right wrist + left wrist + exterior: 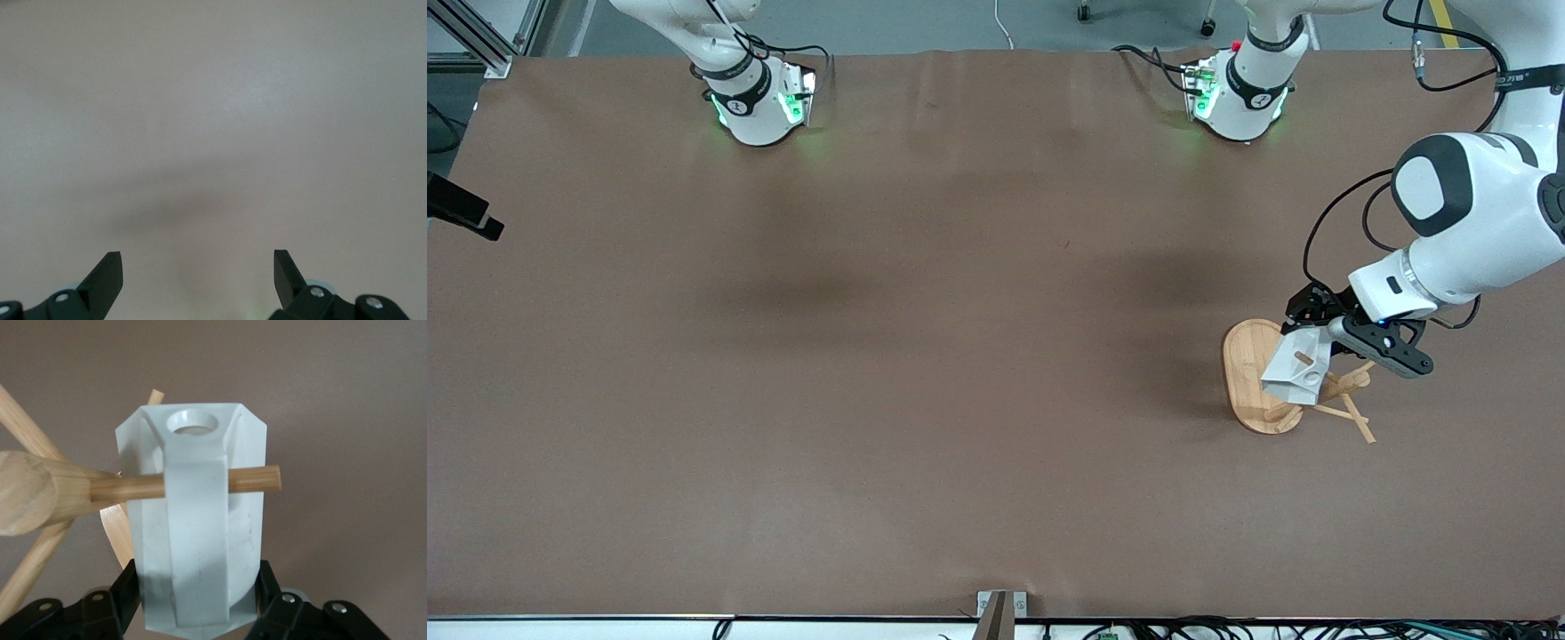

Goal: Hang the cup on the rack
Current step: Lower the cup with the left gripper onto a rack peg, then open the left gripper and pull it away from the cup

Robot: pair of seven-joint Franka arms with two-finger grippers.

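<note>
the left gripper [200, 613] is clenching the cup [1296, 366] over the rack [1256, 378], a peg [250, 479] threading its handle; letting go while tilted could slide it off. the right gripper [198, 277] is waiting, fingers spread, away from the rack

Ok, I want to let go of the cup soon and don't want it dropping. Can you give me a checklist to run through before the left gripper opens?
1. Thin bamboo peg passes under the handle strap of the small white faceted cup: ok.
2. Peg tip pokes out past the strap: ok.
3. Left gripper shut on the cup: ok.
4. Cup's weight resting on the peg: cannot tell.
5. Light bamboo mug rack flat on its oval base: ok.
6. Right gripper open, waiting over bare table: ok.
</note>
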